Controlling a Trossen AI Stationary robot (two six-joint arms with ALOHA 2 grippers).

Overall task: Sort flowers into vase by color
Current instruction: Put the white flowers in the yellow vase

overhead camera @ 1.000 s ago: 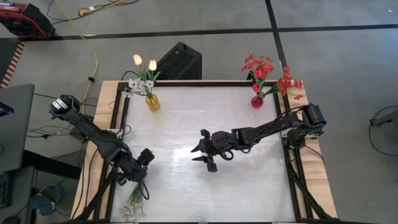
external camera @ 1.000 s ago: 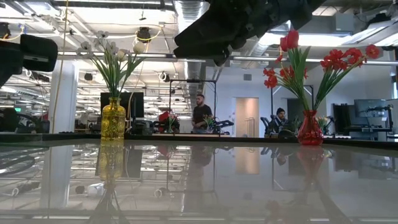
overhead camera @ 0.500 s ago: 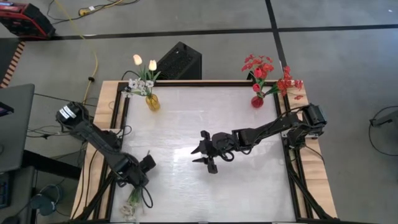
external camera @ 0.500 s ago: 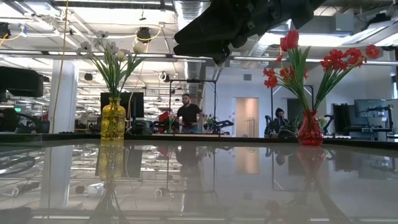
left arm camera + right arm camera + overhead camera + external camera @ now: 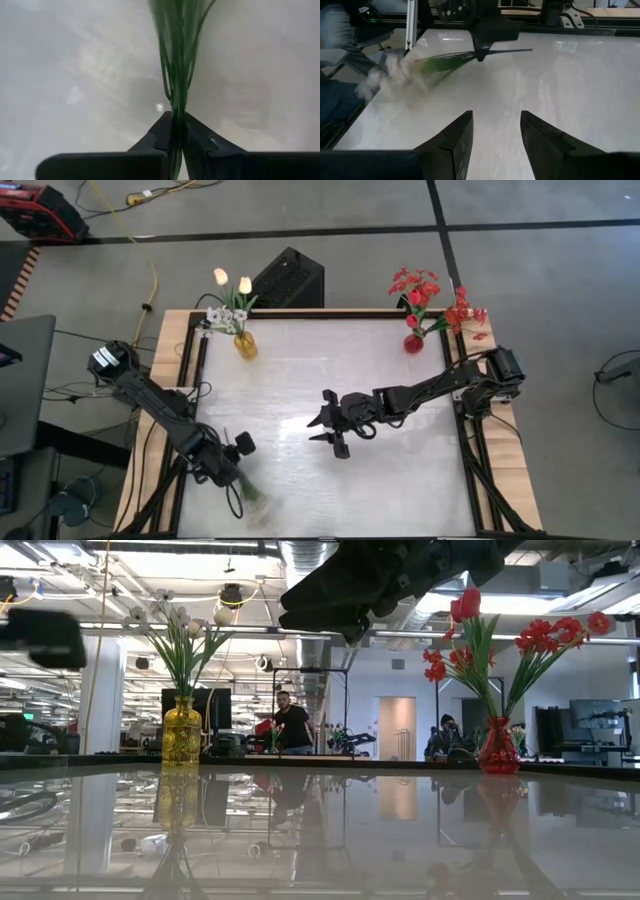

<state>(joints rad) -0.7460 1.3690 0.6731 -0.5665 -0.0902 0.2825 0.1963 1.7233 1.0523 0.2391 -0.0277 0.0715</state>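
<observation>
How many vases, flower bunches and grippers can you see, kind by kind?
Vases: 2, the yellow vase and the red vase.
Flower bunches: 3, the white and cream flowers, the red flowers, the white-blossom stem.
Grippers: 2, the left gripper and the right gripper.
Total: 7.

Light was bright and even. In the low view, ceiling lamps [image 5: 215, 560] glared overhead, and the glossy table [image 5: 320, 840] mirrored the room and both vases. From above, the table showed pale glare streaks and faint shadows under the arms. Motion blur smeared the white flowers [image 5: 390, 75] in the right wrist view and their stems [image 5: 177, 60] in the left wrist view, where the background was soft.
</observation>
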